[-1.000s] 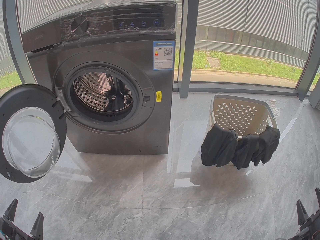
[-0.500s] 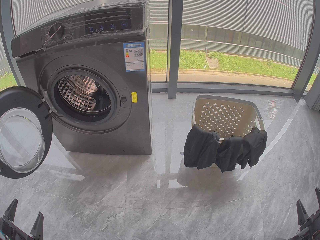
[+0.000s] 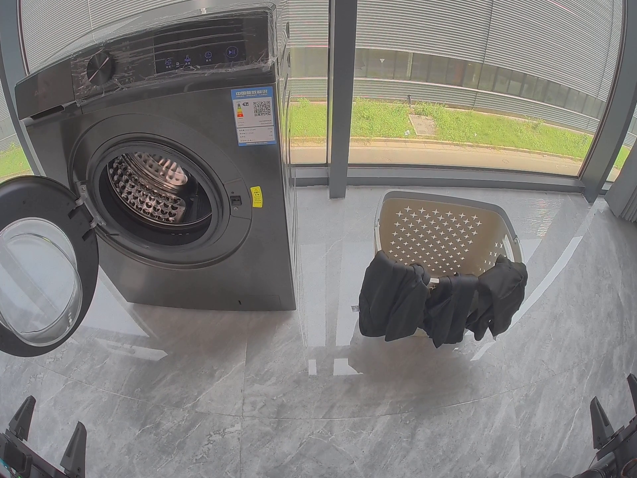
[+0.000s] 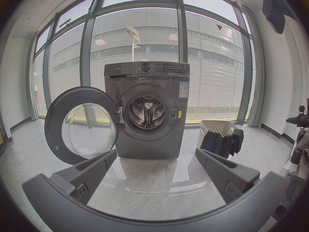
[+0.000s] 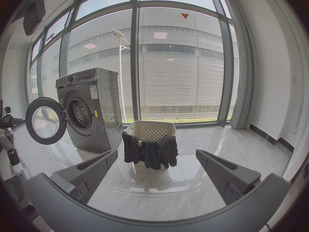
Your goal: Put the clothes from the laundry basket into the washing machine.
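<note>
Clothes (image 3: 441, 300) are hanging as dark garments over the near rim of the laundry basket (image 3: 443, 197), right of centre in the head view, their ends dangling down its outer wall. How many pieces there are, I cannot tell. At upper left of that frame the washing machine (image 3: 199, 280) is standing with its door (image 3: 40, 267) hanging wide open at the left edge. Its drum (image 3: 156, 187) is showing bare metal, with no cloth visible inside.

At the lower left corner the left gripper (image 3: 53, 419) is hovering over the floor (image 3: 298, 399), and the right gripper (image 3: 614, 393) is doing so at the lower right corner. Both are sitting well apart from the basket. The left fingers (image 4: 87, 174) and the right fingers (image 5: 225, 174) are standing spread wide, with nothing between them.

By my reading, the task is only beginning. The open door is sparing one step, but no garment is being held or loaded. Reaching the basket, grasping the clothes and carrying them to the drum are all remaining.
</note>
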Controlling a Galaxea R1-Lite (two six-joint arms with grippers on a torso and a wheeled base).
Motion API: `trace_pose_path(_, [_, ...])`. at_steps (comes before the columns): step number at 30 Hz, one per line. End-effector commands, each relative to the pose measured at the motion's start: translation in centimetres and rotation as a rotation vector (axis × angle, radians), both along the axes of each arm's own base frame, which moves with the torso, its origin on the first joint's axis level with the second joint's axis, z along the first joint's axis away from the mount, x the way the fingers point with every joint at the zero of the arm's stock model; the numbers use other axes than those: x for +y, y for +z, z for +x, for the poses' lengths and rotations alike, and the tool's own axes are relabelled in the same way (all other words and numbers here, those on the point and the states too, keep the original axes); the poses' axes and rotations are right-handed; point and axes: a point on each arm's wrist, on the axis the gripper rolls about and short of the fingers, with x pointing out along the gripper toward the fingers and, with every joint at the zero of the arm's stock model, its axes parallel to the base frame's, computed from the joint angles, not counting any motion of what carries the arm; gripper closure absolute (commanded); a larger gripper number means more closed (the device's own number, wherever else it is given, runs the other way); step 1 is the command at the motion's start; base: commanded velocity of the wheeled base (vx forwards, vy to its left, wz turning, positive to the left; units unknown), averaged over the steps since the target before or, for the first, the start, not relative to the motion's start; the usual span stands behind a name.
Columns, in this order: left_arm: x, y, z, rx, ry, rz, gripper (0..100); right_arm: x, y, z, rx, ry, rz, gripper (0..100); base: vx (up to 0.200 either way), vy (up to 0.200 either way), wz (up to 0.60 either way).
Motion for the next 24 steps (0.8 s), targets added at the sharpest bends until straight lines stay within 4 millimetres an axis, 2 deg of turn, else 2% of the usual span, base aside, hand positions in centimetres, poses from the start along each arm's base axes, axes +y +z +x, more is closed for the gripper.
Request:
trace_pose_path(1, [0.0, -0.53, 0.0, 0.0, -0.001, 0.0, 0, 0.0, -0.52, 0.02, 0.003, 0.0, 0.0, 0, 0.2, 0.0, 0.0])
trace_pose_path(12, [0.0, -0.53, 0.0, 0.0, -0.001, -0.002, 0, 0.0, -0.52, 0.02, 0.003, 0.0, 0.0, 0, 0.2, 0.0, 0.0])
trace_pose_path(21, [0.0, -0.53, 0.0, 0.0, -0.001, 0.0, 0, 0.0, -0.52, 0.02, 0.003, 0.0, 0.0, 0, 0.0, 0.0, 0.0])
trace_pose_path(24, [0.0, -0.52, 0.0, -0.001, 0.001, 0.0, 0, 0.0, -0.52, 0.02, 0.003, 0.0, 0.0, 0, 0.0, -0.2, 0.0])
